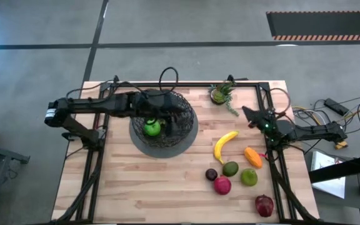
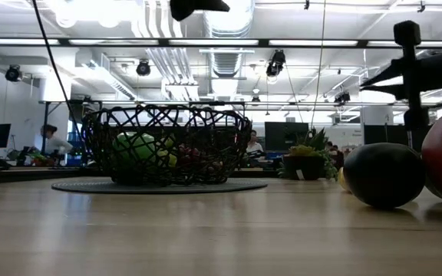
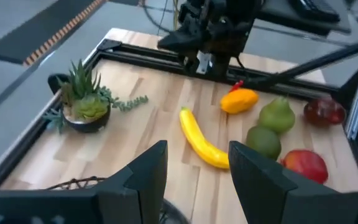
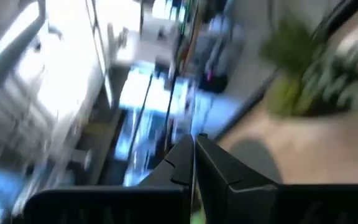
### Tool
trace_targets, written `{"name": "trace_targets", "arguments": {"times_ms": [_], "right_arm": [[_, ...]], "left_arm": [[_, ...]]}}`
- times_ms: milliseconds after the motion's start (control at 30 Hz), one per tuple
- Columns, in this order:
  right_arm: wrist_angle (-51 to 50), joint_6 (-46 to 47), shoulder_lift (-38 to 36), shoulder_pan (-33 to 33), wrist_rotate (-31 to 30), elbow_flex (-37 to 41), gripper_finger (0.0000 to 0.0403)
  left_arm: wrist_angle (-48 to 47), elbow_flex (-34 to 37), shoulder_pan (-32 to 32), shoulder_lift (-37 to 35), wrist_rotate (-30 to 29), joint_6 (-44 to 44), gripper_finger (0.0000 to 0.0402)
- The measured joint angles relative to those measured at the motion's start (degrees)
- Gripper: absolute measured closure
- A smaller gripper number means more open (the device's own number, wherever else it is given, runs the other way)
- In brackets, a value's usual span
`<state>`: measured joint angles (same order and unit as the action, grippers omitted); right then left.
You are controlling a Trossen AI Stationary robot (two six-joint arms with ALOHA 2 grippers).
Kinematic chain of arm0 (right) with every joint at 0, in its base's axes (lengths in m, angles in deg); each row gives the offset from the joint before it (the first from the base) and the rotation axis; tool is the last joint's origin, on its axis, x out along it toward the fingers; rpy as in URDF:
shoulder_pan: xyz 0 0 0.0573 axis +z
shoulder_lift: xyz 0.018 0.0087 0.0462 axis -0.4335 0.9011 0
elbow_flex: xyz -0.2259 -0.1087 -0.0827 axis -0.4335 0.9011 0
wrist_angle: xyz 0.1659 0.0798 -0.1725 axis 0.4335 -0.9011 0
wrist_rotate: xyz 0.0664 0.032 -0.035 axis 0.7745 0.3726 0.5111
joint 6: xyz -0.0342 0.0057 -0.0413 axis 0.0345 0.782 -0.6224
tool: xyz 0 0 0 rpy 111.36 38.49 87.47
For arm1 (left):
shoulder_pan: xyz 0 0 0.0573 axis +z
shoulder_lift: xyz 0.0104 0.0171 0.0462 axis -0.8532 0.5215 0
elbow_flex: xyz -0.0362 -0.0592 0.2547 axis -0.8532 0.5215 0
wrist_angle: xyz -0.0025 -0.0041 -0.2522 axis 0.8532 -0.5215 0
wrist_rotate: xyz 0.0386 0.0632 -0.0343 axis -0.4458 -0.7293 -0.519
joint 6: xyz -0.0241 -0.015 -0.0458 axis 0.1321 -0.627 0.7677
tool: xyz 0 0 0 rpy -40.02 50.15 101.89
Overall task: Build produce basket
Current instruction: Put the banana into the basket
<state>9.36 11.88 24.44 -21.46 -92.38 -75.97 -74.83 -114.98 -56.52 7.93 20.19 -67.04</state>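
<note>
Basket mid-table | left claw above, parted, empty | right claw closed, empty, table edge

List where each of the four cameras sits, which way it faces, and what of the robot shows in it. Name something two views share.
High: overhead, straight down; both arms, left gripper over the basket.
Low: table height, level across at the basket; arm parts above.
Left wrist: past its open fingers toward the banana and plant.
Right wrist: blurred, closed fingers, plant.
Shared: banana, high and left wrist.
</note>
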Motion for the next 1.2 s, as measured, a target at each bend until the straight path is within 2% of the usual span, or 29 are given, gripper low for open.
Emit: {"name": "trace_targets", "arguments": {"times_ms": [100,200,300,467,600,733,833,933,1067,1133,1200], "right_arm": [[6.8,-3.4,2.9,0.0,9.8,-0.2,0.0394],[17.2,-11.8,6.9,0.1,18.2,-1.9,0.0394],[24.4,-18.1,11.1,0.2,22.6,-4.7,0.0394],[24.9,-21.1,15.4,0.2,22.6,-10.5,0.0394],[24.8,-20.8,17.8,0.2,19.1,-15.7,0.0394],[23.1,-28.7,20.8,0.2,17.0,-21.1,0.0394],[11.6,-34.7,23.0,0.2,21.4,-28.5,0.0394],[-12.8,-32.9,25.8,0.2,22.5,-38.9,0.0394],[-46.6,-28.6,33.2,0.2,24.0,-52.5,0.0390],[-57.9,-29.8,37.4,0.2,26.9,-56.9,0.0382],[-64.6,-33.6,41.4,0.2,31.6,-59.2,0.0367]], "left_arm": [[-0.2,0.4,0.0,-1.3,0.0,-2.3,0.0247],[-0.4,0.9,0.1,-1.7,-0.2,-3.7,0.0247],[-0.4,1.0,0.2,-1.7,-0.5,-3.4,0.0247],[0.3,1.1,0.2,-1.1,-0.5,-3.3,0.0247],[1.5,1.2,0.2,-1.0,-0.8,-2.5,0.0247],[2.5,1.3,0.2,-1.0,-3.2,-1.7,0.0247],[2.9,1.3,0.2,-1.0,-3.8,-1.4,0.0247],[2.9,1.3,0.2,-1.0,-4.3,0.6,0.0247],[2.9,1.4,0.2,-1.0,-4.7,1.3,0.0247],[2.8,1.5,0.2,-1.0,-4.7,1.6,0.0247],[2.8,1.5,0.2,-1.0,-5.0,2.7,0.0247]]}}
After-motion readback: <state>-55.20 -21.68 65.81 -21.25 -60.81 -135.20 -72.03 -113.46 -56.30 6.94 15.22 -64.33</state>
